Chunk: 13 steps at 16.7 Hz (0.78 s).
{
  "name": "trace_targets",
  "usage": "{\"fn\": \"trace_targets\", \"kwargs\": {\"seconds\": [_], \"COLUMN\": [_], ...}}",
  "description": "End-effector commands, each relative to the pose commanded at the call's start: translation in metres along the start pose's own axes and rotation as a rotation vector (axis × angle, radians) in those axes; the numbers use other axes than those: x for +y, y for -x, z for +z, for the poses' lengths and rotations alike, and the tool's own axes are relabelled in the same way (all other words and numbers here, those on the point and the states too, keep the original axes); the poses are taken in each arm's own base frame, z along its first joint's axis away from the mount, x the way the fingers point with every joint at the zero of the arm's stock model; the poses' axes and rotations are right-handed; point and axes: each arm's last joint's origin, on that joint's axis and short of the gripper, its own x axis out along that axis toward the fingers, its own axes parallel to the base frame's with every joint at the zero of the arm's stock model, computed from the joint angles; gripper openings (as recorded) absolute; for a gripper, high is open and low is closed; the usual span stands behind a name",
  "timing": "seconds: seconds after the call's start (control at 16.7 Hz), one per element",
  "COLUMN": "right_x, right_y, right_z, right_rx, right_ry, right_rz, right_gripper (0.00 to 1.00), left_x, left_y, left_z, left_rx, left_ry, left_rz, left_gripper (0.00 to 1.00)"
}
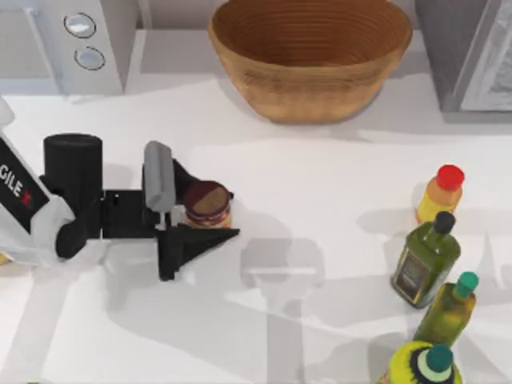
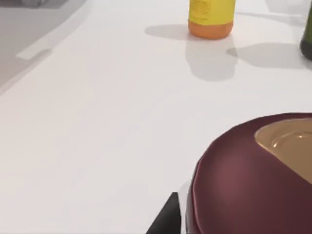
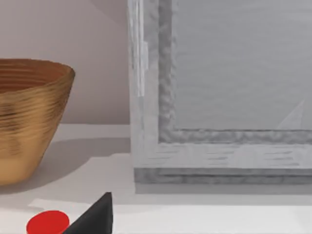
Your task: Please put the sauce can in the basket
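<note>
My left gripper (image 1: 204, 210) clenched around the short maroon sauce can (image 1: 207, 203) on the white table (image 1: 320, 208), tan woven wicker basket (image 1: 310, 56) well apart at the rear, my right gripper's state I cannot tell.

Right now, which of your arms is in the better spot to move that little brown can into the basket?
The left. My left gripper already sits around the sauce can at the table's left, a finger on either side, with the basket beyond. The right arm is parked.

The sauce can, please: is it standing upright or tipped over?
Upright: in the top view the sauce can shows its round flat top, standing on the table between the left gripper fingers.
</note>
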Motion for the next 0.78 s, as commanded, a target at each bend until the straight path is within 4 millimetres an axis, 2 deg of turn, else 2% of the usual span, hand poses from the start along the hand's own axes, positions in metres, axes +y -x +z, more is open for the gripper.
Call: {"fn": "trace_targets", "kwargs": {"seconds": [0.12,0.18,0.78], "right_x": [0.0,0.0,0.0], "right_y": [0.0,0.0,0.0], "right_z": [0.0,0.0,0.0], "right_rx": [0.0,0.0,0.0], "right_ry": [0.0,0.0,0.0], "right_rz": [0.0,0.0,0.0], "right_gripper": [1.0,1.0,1.0], "left_x": [0.0,0.0,0.0003], "left_y": [0.0,0.0,0.002], "left_z": [0.0,0.0,0.0002], "left_rx": [0.0,0.0,0.002], "left_ry": [0.0,0.0,-0.002], "left_rz": [0.0,0.0,0.002], "left_gripper": [0.02,0.0,0.0]}}
